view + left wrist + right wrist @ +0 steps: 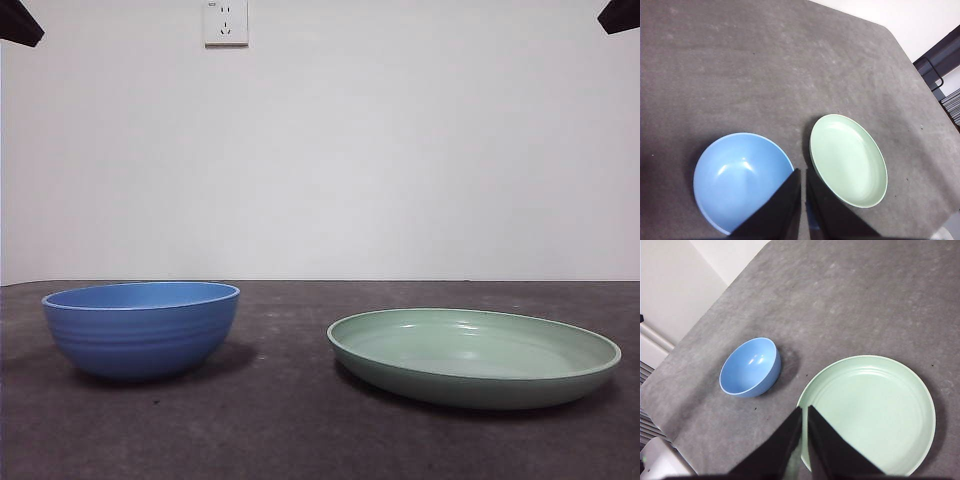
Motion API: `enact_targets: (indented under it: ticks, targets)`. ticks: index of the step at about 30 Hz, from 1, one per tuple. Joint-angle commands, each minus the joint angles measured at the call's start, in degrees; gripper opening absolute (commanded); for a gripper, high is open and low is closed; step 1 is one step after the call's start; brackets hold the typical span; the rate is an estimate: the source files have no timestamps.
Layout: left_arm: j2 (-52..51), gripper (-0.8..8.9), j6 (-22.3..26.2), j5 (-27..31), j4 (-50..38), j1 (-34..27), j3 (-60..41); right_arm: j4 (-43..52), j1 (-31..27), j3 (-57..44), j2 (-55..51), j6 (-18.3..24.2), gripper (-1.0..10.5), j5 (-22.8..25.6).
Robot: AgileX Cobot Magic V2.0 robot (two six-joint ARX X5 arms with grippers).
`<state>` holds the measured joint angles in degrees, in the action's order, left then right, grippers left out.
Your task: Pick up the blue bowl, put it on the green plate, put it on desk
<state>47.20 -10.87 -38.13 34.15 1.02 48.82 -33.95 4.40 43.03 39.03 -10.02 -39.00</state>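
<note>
The blue bowl (141, 328) stands upright and empty on the desk (290, 420) at the left. The green plate (473, 356) lies empty on the desk at the right, apart from the bowl. In the left wrist view the bowl (740, 180) and the plate (847, 159) lie side by side far below my left gripper (803, 172), whose jaws are shut and empty. In the right wrist view my right gripper (805, 410) is shut and empty, high above the near rim of the plate (870, 410), with the bowl (750, 367) off to the side. Both arms wait high, showing as black tips in the front view's top corners.
A white wall with a power socket (225, 22) stands behind the desk. The left wrist view shows the desk's far edge and a dark frame (940, 55) beyond it. The right wrist view shows the desk's rounded corner and a white object (662, 460) beside it.
</note>
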Motion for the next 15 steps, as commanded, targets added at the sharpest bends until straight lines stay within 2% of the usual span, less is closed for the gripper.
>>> enact_targets:
  ticks: [1, 3, 5, 9, 10, 11, 13, 15]
  targets:
    - [0.26, 0.30, 1.44, -0.70, -0.70, 0.13, 1.07, 1.18, 0.09, 0.98, 0.20, 1.11, 0.1, 0.11]
    - [0.26, 0.58, 1.79, -0.70, -0.68, 0.13, 1.07, 1.55, 0.09, 0.98, 0.20, 1.51, 0.2, 0.22]
    - [0.26, 1.40, 2.62, -0.68, -0.68, 0.13, 1.07, 1.70, 0.09, 0.98, 0.20, 2.10, 0.4, 0.22]
    - [0.26, 4.25, 2.95, -0.68, -0.72, 0.13, 1.07, 1.73, 0.09, 0.98, 0.20, 2.14, 2.7, 0.22]
    - [0.26, 4.98, 2.95, -0.68, -0.74, 0.13, 1.07, 1.73, 0.09, 0.98, 0.20, 2.12, 3.7, 0.22]
    - [0.26, 5.41, 2.93, -0.68, -0.74, 0.13, 1.07, 1.73, 0.09, 0.98, 0.20, 2.10, 4.3, 0.22]
    - [0.26, 5.96, 2.89, -0.68, -0.72, 0.13, 1.07, 1.73, 0.09, 0.98, 0.20, 2.10, 5.0, 0.22]
    - [0.26, 5.95, 2.78, -0.68, -0.68, 0.13, 1.07, 1.73, 0.09, 0.98, 0.20, 2.10, 5.0, 0.20]
